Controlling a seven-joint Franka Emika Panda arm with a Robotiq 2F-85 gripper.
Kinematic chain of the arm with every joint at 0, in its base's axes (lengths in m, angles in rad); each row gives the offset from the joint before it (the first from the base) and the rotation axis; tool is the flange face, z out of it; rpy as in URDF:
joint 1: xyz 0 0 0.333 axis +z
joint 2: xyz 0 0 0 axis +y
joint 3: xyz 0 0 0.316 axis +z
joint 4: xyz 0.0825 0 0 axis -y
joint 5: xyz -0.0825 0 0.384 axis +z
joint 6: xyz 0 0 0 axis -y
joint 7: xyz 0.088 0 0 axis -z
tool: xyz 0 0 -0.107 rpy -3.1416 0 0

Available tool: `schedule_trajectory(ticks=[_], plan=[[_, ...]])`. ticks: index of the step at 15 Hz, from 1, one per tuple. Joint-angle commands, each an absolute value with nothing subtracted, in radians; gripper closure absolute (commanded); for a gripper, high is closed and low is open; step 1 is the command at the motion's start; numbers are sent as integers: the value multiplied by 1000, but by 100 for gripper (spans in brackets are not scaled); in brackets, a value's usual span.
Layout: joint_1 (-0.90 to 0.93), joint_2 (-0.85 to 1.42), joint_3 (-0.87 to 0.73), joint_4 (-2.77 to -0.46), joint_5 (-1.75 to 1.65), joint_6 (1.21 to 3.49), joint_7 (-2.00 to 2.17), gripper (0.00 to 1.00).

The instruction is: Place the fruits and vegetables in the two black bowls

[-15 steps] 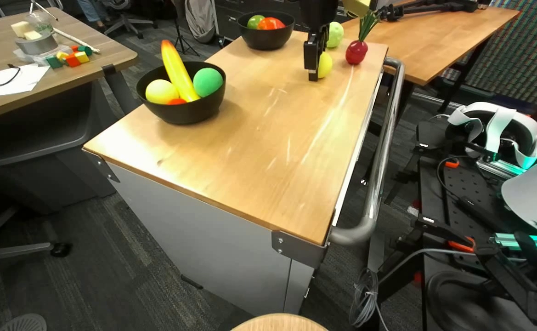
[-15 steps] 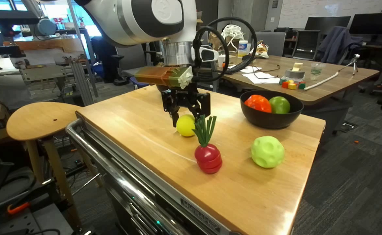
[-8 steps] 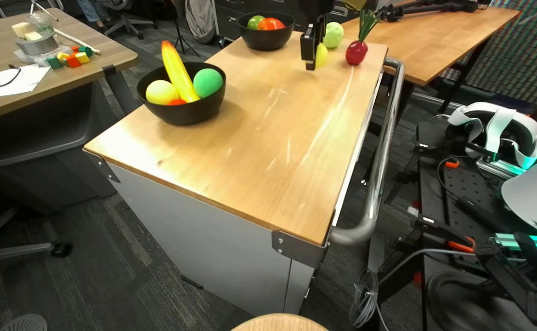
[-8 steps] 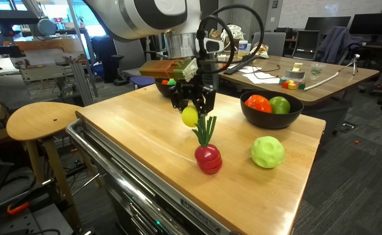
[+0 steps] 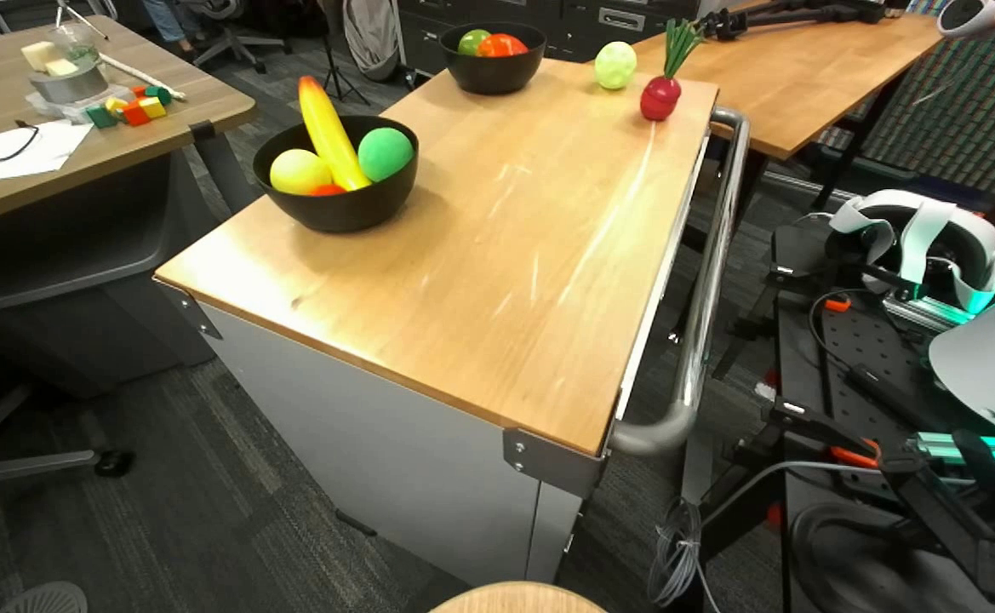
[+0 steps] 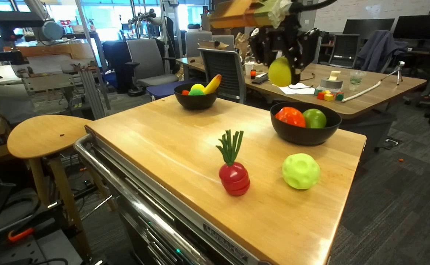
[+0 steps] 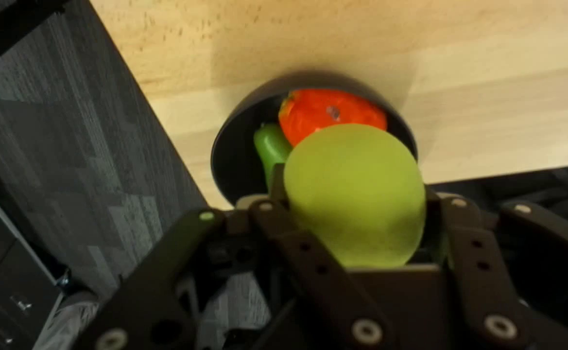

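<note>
My gripper point(image 6: 284, 71) is shut on a yellow round fruit point(image 7: 354, 184), its fingers pressed to both sides. It hangs in the air; the wrist view has it over a black bowl point(image 7: 235, 155). That black bowl point(image 6: 306, 137) holds a red-orange piece point(image 6: 291, 116) and a green one point(image 6: 315, 118). Farther off, another black bowl point(image 6: 196, 104) contains a banana point(image 5: 331, 136), a yellow ball point(image 5: 297, 170), a green ball point(image 5: 385, 153) and a bit of orange. A light green ball point(image 6: 301, 171) and a red piece with green leaves point(image 6: 234, 180) rest on the wooden top.
A metal rail point(image 5: 710, 298) runs along the side of the wooden cart top point(image 5: 497, 255). Beyond it stands a desk point(image 6: 373, 95) with coloured blocks and papers. A round stool point(image 6: 49, 134) is close to one end. At an exterior view's upper edge, a hand holds a white device point(image 5: 969, 17).
My gripper has shut on the yellow round fruit, lifted it off the cart top and carried it toward the bowl with the red-orange piece. The arm has left one exterior view's picture.
</note>
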State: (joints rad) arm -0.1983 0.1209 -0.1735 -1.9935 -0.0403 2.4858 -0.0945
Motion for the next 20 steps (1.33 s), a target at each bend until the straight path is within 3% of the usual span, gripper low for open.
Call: schedule_trajectory(ticks=[1, 8, 9, 10, 12, 14, 20], plan=[[-198, 279, -176, -1872, 10, 2677, 2, 74], [-168, 527, -218, -1716, -21, 2793, 163, 72], [-167, 543, -222, -1702, -19, 2776, 171, 35], [-166, 545, -227, -1700, -21, 2765, 174, 26], [-177, 531, -219, -1707, -8, 2736, 165, 19], [-176, 478, -222, -1752, -14, 2714, 157, 2], [-160, 216, -256, -2003, -87, 2612, 130, 0]])
